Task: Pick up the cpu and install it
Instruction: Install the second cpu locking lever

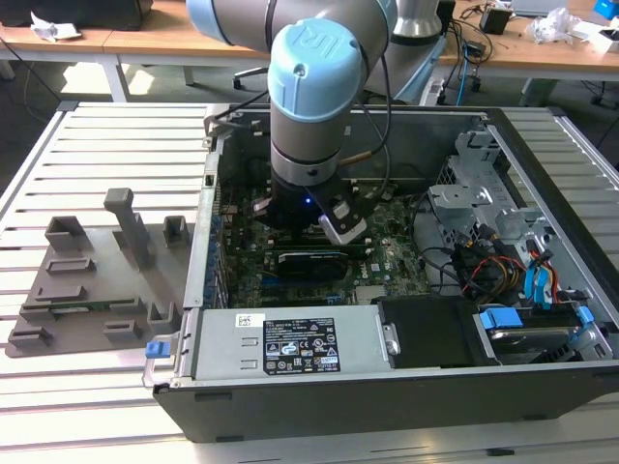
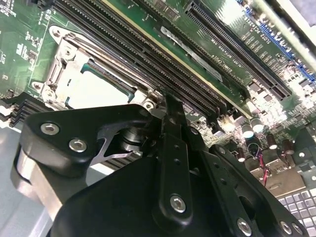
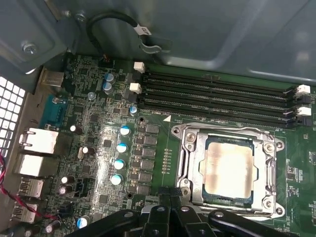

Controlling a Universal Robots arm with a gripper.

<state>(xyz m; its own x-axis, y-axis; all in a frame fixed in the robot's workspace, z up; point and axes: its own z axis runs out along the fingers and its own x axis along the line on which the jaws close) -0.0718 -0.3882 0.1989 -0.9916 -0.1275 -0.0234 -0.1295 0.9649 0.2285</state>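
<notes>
Open PC case (image 1: 276, 272) on my slatted bench (image 1: 97, 145), motherboard (image 3: 98, 148) inside, empty RAM slots (image 3: 217, 94), PSU (image 1: 290, 343) at the near wall, drive cage (image 1: 484, 193), grey fixture tray (image 1: 87, 290) on the exterior view's left.

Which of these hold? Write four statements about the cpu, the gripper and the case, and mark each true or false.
1. The cpu lies inside the socket frame. True.
2. The gripper holds the cpu. False: it is shut on nothing, at the edge of the socket frame.
3. The computer case has its side panel on. False: it lies open, with the arm reaching in.
4. A grey fixture lies outside the case, at the exterior view's left. True.
</notes>
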